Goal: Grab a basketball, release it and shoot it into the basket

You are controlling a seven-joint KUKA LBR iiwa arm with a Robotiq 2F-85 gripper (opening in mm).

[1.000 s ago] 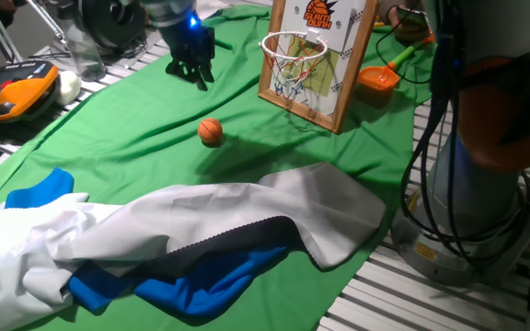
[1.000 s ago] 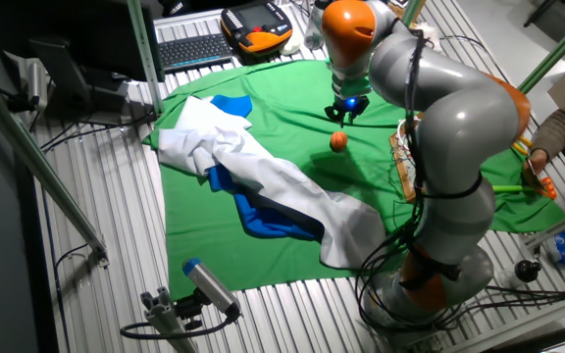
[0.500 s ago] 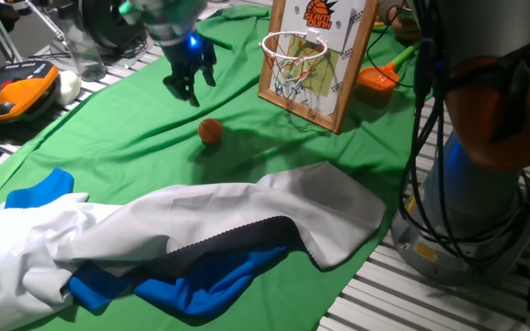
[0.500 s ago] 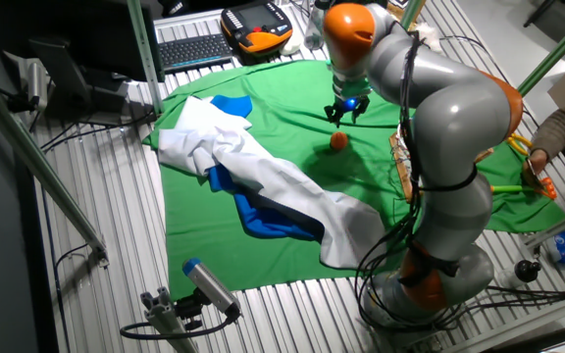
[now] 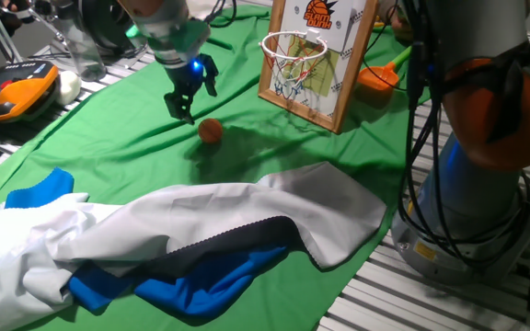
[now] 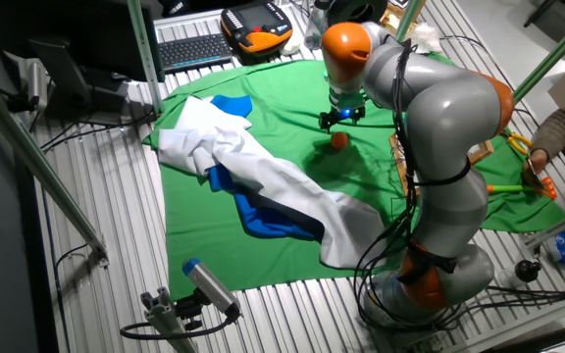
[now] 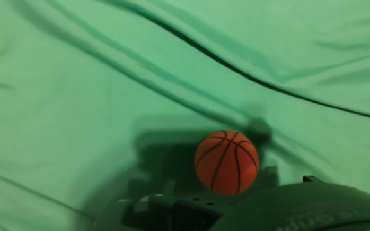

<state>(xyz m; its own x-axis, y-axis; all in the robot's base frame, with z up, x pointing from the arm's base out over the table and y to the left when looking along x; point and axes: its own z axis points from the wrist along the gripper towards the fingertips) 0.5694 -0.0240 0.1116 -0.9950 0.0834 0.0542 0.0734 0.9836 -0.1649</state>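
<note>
Nearest, in the one fixed view: a crumpled heap of white and grey fabric (image 5: 201, 225) over a bright blue cloth (image 5: 182, 280), lying on the front part of the green cloth-covered surface (image 5: 109, 152). To the right of it, the grey and orange base of the robot arm (image 5: 486, 147) with black cables hanging beside it.

Middle of the surface: the small orange basketball with thin dark seam lines (image 5: 211, 131), resting on the green cloth, well apart from the fabric heap. In the other fixed view the ball (image 6: 339, 140) sits just below the arm's wrist. In the hand view it (image 7: 227, 162) lies low in the frame, on wrinkled cloth, in shadow.

Just beside the ball, on its left in the one fixed view: the black two-finger claw (image 5: 184, 106), a blue light on its wrist, tips pointing down toward the cloth. It holds nothing and is near the ball, not around it. Its fingers stand wide apart.

Farther back, right of the ball: the toy basket, a white rim and white net on a wood-framed backboard with an orange logo (image 5: 313, 57), standing upright. Behind it, an orange plastic scoop with a green handle (image 5: 385, 72).

Far left edge: an orange and grey handheld controller (image 5: 12, 92).
</note>
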